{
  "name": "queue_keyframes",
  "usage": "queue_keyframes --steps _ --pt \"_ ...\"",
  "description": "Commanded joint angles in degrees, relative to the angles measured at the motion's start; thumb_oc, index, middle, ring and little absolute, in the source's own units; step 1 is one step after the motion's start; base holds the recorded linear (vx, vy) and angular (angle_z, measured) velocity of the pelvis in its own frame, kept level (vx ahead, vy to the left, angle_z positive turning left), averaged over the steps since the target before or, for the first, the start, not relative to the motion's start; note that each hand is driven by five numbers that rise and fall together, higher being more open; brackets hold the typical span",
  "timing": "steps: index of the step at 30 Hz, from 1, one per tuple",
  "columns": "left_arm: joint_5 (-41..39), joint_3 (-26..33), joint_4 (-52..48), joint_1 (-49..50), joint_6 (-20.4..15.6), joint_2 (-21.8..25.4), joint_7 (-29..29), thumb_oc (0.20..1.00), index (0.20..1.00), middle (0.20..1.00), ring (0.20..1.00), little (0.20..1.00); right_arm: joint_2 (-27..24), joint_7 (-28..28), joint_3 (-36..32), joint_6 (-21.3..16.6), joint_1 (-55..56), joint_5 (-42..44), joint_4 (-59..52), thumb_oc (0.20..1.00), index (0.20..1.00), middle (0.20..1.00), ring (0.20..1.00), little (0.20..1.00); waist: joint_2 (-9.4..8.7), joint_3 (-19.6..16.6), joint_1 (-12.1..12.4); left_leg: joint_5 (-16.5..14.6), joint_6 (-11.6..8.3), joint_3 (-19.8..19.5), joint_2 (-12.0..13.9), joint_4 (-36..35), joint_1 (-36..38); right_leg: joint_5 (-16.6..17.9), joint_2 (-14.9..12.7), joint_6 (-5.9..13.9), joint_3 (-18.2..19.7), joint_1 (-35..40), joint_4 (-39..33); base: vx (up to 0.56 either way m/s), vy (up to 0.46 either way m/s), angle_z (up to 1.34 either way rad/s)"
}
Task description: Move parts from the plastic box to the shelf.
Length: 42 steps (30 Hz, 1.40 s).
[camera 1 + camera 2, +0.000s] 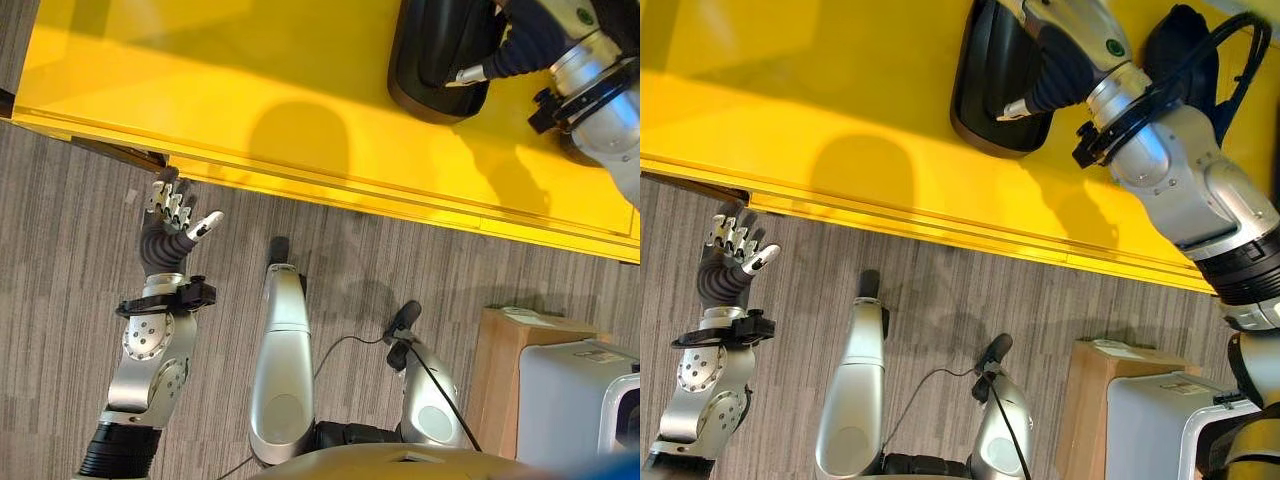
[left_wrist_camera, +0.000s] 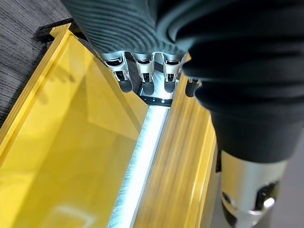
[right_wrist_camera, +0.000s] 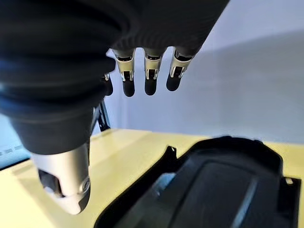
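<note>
Here the black moulded part lies on the yellow shelf, with the right hand above it, fingers relaxed and apart, holding nothing. The left hand hovers over the grey floor by the shelf's front edge, fingers loosely spread.

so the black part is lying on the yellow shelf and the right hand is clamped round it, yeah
Not quite. The black part does lie on the yellow shelf, but the right hand is open above it, fingers straight and holding nothing, as the right wrist view shows.
</note>
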Motion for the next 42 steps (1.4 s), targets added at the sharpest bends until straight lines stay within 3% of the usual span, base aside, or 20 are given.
queue_keyframes --steps 1,4,7,8,11,12,16,19,20,23,25,26,30,36,42 --pt "1.4 0.6 -3.9 2.9 -2.2 1.2 -0.6 1.000 1.000 1.000 1.000 1.000 -3.1 -1.8 -1.1 -1.3 -5.9 3.0 -1.1 1.000 1.000 1.000 1.000 1.000 0.73 -2.1 0.8 1.2 -1.11 1.9 3.2 -7.8 6.6 -3.0 -3.3 2.14 4.2 -1.3 8.2 0.00 0.000 0.00" --pt "1.3 0.8 -4.0 3.2 -2.2 1.2 -0.6 1.000 1.000 1.000 1.000 1.000 -4.2 -2.0 -3.0 -1.9 -4.3 4.7 -2.8 1.000 1.000 1.000 1.000 1.000 0.75 -2.0 0.5 2.5 -0.75 2.2 3.0 -7.7 6.1 -2.0 -3.6 1.61 3.9 -1.7 8.1 -0.05 0.018 -0.02" --pt "1.4 1.0 -4.0 3.4 -1.9 0.7 -0.5 1.000 1.000 1.000 1.000 1.000 -4.4 -2.0 -6.8 -2.4 0.3 7.0 -5.2 1.000 1.000 1.000 1.000 1.000 0.95 -2.4 -0.1 1.1 -1.12 2.0 3.3 -7.7 6.9 -3.1 -3.3 2.14 4.4 -1.2 8.4 0.00 0.002 0.00" --pt "1.5 1.0 -3.8 3.4 -1.9 0.5 -0.4 1.000 1.000 1.000 1.000 1.000 -4.2 -2.4 -8.5 -1.8 2.0 6.9 -5.1 1.000 1.000 1.000 1.000 1.000 1.04 -2.2 -0.4 2.4 -0.70 2.4 3.0 -7.8 6.4 -2.1 -3.6 1.68 4.1 -1.6 8.1 0.00 0.000 0.00" --pt "1.6 1.1 -3.8 3.4 -1.8 0.5 -0.1 1.000 1.000 1.000 1.000 1.000 -2.2 -2.9 -14.0 -1.7 8.1 9.3 -6.8 1.000 1.000 1.000 1.000 1.000 1.18 -2.4 -0.6 2.4 -0.62 2.5 2.9 -7.7 6.6 -2.2 -3.6 1.63 4.2 -1.6 8.3 -0.03 0.010 0.00" --pt "1.6 1.2 -3.6 3.4 -1.8 0.2 0.4 1.000 1.000 1.000 1.000 1.000 1.6 -3.9 -19.4 -2.2 14.1 12.7 -8.1 1.000 1.000 1.000 1.000 1.000 1.52 -2.6 -1.1 2.3 -0.50 2.5 2.8 -7.7 7.0 -2.3 -3.7 1.65 4.4 -1.4 8.3 0.00 0.000 0.00" --pt "1.4 0.8 -3.4 3.8 -1.6 -0.5 0.6 1.000 1.000 1.000 1.000 1.000 11.4 -6.2 -28.9 -5.3 26.8 17.6 -12.7 1.000 1.000 1.000 1.000 1.000 2.49 -3.4 -2.0 2.3 -0.43 2.7 3.0 -7.9 8.4 -2.6 -3.7 1.77 4.7 -0.4 8.2 0.00 -0.007 -0.04" --pt "1.3 0.4 -3.2 3.9 -1.7 -0.6 0.7 1.000 1.000 1.000 1.000 1.000 14.8 -7.1 -30.8 -5.8 29.9 19.2 -13.1 1.000 1.000 1.000 1.000 1.000 2.66 -3.8 -2.0 2.3 -0.38 2.9 3.0 -8.2 9.1 -2.6 -3.8 1.81 4.7 0.0 8.0 0.01 -0.006 -0.13" --pt "1.0 0.0 -3.1 3.8 -1.5 -1.1 0.4 1.000 1.000 1.000 1.000 1.000 19.9 -6.0 -32.1 -7.2 34.3 22.7 -14.4 1.000 1.000 1.000 1.000 1.000 3.22 -4.4 -2.7 2.6 -0.34 3.1 3.1 -9.0 10.5 -2.6 -3.9 1.85 4.8 0.9 7.5 0.01 -0.015 -0.08" --pt "1.0 -0.4 -2.2 3.5 -1.4 -1.6 0.0 1.000 1.000 1.000 1.000 1.000 25.9 -5.2 -32.8 -8.3 38.5 22.9 -16.0 1.000 1.000 1.000 1.000 1.000 3.93 -5.7 -3.5 3.4 -0.48 3.7 3.4 -11.1 12.7 -2.4 -3.8 1.95 4.9 2.2 6.3 0.03 -0.021 -0.05" --pt "1.0 -0.3 -2.2 3.7 -1.4 -1.7 -0.3 1.000 1.000 1.000 1.000 1.000 27.2 -4.9 -33.0 -8.7 39.6 22.9 -16.8 1.000 1.000 1.000 1.000 1.000 4.05 -6.2 -3.8 3.8 -0.52 3.8 3.6 -12.2 13.6 -2.4 -3.7 1.98 4.9 2.7 5.8 0.05 -0.049 -0.06" --pt "1.2 -0.1 -1.4 3.9 -1.5 -1.9 -0.5 1.000 1.000 1.000 1.000 1.000 30.8 -3.9 -30.9 -9.3 41.3 24.3 -16.4 1.000 1.000 1.000 1.000 1.000 4.25 -7.5 -4.4 4.9 -0.55 4.4 4.5 -14.8 16.3 -1.8 -3.2 2.06 5.4 3.8 4.3 0.07 -0.043 -0.10" --pt "0.9 1.4 -0.4 5.7 -1.3 -3.0 -1.7 1.000 1.000 1.000 1.000 1.000 35.3 -0.3 -27.6 -9.1 45.5 25.1 -17.2 1.000 1.000 1.000 1.000 1.000 4.36 -10.9 -5.8 7.0 -0.57 6.4 6.2 -20.8 21.8 -0.7 -1.9 2.23 6.9 6.2 0.3 0.09 -0.062 -0.22" --pt "1.5 1.9 1.4 8.1 -0.4 -5.3 -3.7 1.000 1.000 1.000 1.000 1.000 40.4 4.9 -23.7 -7.8 53.9 28.4 -16.2 1.000 1.000 1.000 1.000 1.000 5.07 -15.5 -8.4 9.9 -1.51 9.6 7.4 -29.3 30.6 -0.8 -1.1 2.49 8.3 10.2 -2.8 0.07 -0.039 -0.22" --pt "3.4 2.5 2.7 9.2 0.1 -6.7 -5.4 1.000 1.000 1.000 1.000 1.000 40.9 7.4 -25.4 -6.4 61.1 28.4 -14.4 1.000 1.000 1.000 1.000 1.000 6.37 -19.5 -10.4 12.7 -2.59 11.3 8.6 -34.4 34.8 -1.9 0.4 2.29 9.3 12.2 -3.7 0.05 -0.053 -0.18"
